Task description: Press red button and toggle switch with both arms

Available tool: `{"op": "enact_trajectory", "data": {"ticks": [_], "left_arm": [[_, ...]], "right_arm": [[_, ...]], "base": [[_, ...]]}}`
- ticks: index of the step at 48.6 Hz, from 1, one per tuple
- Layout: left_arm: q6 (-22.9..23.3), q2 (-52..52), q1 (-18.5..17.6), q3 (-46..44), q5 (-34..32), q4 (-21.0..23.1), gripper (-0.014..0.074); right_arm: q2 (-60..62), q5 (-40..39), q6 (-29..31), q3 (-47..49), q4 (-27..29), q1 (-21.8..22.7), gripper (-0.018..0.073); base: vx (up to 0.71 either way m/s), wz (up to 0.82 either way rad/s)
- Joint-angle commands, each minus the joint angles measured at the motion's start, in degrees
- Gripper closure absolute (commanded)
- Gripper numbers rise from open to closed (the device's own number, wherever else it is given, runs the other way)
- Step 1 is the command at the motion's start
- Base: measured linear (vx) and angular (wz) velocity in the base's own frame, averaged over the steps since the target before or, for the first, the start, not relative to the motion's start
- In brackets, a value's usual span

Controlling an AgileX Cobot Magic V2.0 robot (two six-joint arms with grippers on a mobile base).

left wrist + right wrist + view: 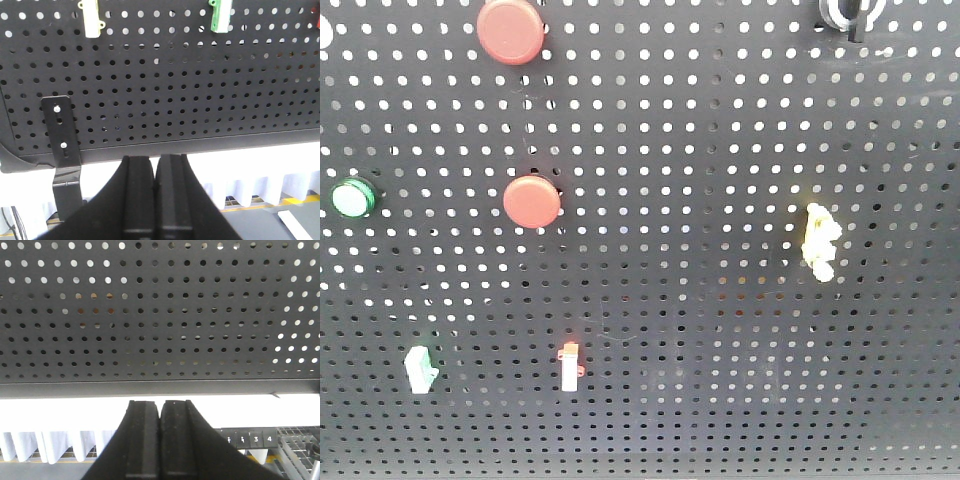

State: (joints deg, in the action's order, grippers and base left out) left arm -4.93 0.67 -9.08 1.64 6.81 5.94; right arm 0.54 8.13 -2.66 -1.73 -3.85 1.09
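Toggle switch (850,13) partly beyond top edge

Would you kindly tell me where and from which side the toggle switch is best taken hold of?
Grip the toggle switch by its stubby black lever, the only part standing out from the pale collar. Approach head-on toward the pegboard face, probably closing across the lever.

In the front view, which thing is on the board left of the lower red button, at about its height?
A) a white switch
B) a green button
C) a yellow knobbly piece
B: the green button sits near the left edge, level with the lower red button; the yellow piece is far right.
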Motion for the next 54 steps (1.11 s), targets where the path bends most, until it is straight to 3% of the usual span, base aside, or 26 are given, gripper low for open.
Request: {"op": "enact_trajectory", "data": {"ticks": [1,10,15,18,21,25,30,37,43,49,54], "left_arm": [[0.49,0.91,-0.13,1.88,-4.68,0.19,0.0594],[0.94,0.91,-0.13,1.88,-6.03,0.6,0.0594],[1.81,0.91,-0.13,1.08,-15.69,1.95,0.0594],[3.68,0.91,-0.13,-0.15,-21.72,3.07,0.0594],[4.93,0.77,-0.13,-2.94,-23.35,3.08,0.0594],[4.93,-0.98,-0.18,-9.39,-19.82,2.61,0.0594],[4.53,-7.37,-0.18,-21.07,-9.06,2.19,0.0594],[-2.89,-19.72,-0.18,-37.45,1.16,0.14,0.0594],[-10.08,-29.17,-0.3,-49.96,4.26,0.13,0.0594],[-9.79,-33.52,-0.3,-57.72,3.79,0.49,0.0594],[-9.51,-35.32,-0.3,-61.38,4.43,3.76,0.0594]], "right_arm": [[1.04,-4.67,0.35,-0.66,-0.17,0.29,0.0562],[1.04,-15.33,0.22,0.19,-0.17,0.29,0.0562],[0.91,-19.61,0.11,4.31,-0.17,0.29,0.0562],[0.47,-18.91,0.11,8.68,-0.17,0.29,0.0562],[-0.67,-16.51,0.11,14.14,-0.17,0.29,0.0562],[-4.12,-11.87,0.11,23.06,-0.17,0.29,0.0562],[-10.79,-3.96,0.63,35.46,-0.17,0.29,0.0562],[-19.99,3.24,2.24,49.2,-0.44,0.29,0.0562],[-26.05,5.74,1.82,56.53,0.01,0.29,0.0562],[-28.32,5.69,1.22,58.64,0.51,0.29,0.0562],[-28.38,5.76,-0.43,58.64,3.01,0.29,0.0562]], "base": [[0.0,0.0],[0.0,0.0],[0.0,0.0],[0.0,0.0],[0.0,0.0],[0.0,0.0],[0.0,0.0],[0.0,0.0],[0.0,0.0],[0.0,0.0],[0.0,0.0]]}}
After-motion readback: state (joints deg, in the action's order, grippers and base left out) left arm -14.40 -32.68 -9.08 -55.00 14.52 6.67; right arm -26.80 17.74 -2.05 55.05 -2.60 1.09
